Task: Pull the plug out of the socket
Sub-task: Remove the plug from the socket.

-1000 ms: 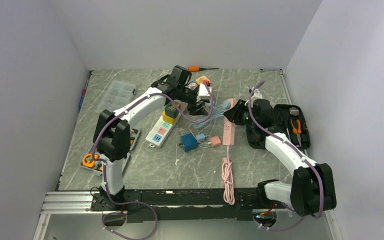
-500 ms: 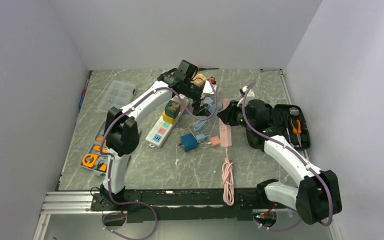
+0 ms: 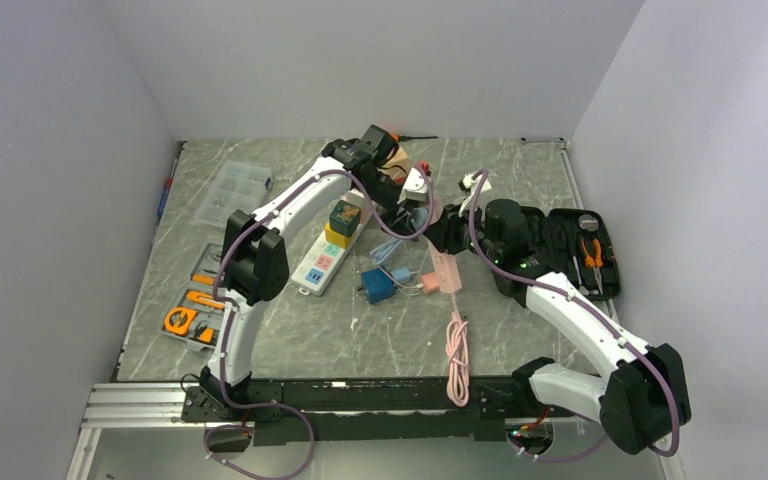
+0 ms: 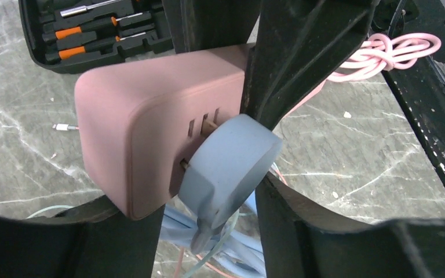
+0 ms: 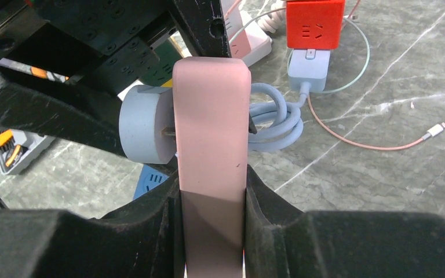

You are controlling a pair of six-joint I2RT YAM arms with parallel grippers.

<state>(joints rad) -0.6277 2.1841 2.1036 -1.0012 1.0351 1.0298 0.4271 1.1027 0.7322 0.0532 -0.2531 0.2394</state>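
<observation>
Pink power strip (image 5: pixel 211 145) is clenched between the fingers of the right end effector (image 5: pixel 211 194), one finger on each broad face. It is held up off the table (image 3: pixel 290 330) at the centre of the top view. Its long axis runs from the bottom of the right wrist frame toward the top, in line with the fingers.

Task item: the blue-grey round plug (image 4: pixel 232 162). It sits in the broad socket face of the strip, near the free end. In the right wrist frame it projects to the left of the strip, and its coiled blue cable (image 5: pixel 272 121) shows to the right, behind the strip. A thin gap with a metal prong (image 5: pixel 168 132) shows between plug body and socket face, so the plug reads as partly drawn but not free.

The left end effector (image 4: pixel 208 202) has a finger on either side of the plug body, at the lower centre of the left wrist frame. The finger at lower right appears to touch the plug rim. This grip is still closing.

Governing relation: the prong axis is square to the socket face and to the strip's long axis. The left arm is nearer the plug and faces it; the right arm serves as the anchor. Extraction calls for a straight pull along the prong axis, toward the left edge of the right wrist frame. A skewed pull risks binding the prongs or twisting the strip in its clamp.
</observation>
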